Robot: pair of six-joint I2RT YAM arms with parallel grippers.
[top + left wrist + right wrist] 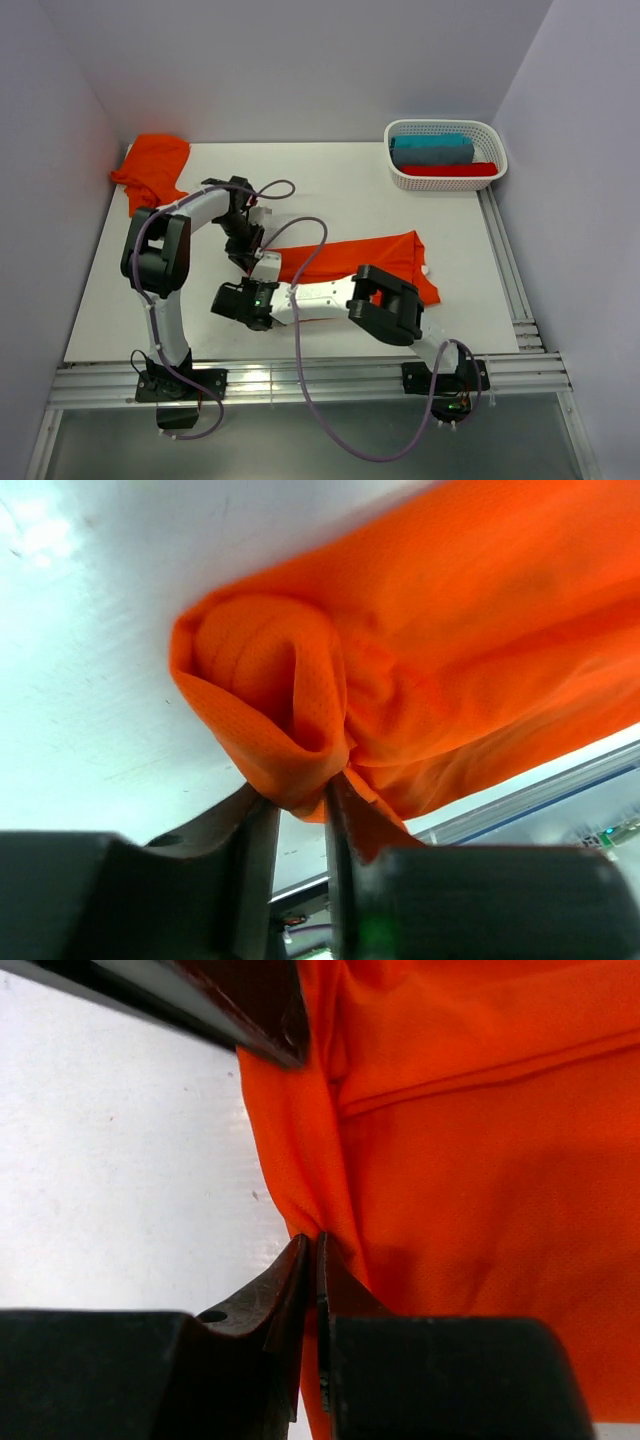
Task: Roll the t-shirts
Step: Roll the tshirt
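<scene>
One orange t-shirt [370, 262] lies as a long folded strip across the middle of the table. Its left end is curled into a small roll [270, 680]. My left gripper [263, 262] stands at that end; its jaws [300, 800] are parted by a narrow gap, and the tip of the rolled fabric sits between the fingertips. My right gripper [262, 288] comes in from the near side. In the right wrist view it [312, 1245] is shut on the t-shirt's near left edge [480, 1210]. A second orange t-shirt [155, 165] lies crumpled at the back left corner.
A white lattice basket [445, 183] at the back right holds teal and red folded cloth. Metal rails run along the table's right edge [505, 270] and front edge [300, 380]. Walls close in the left, back and right sides.
</scene>
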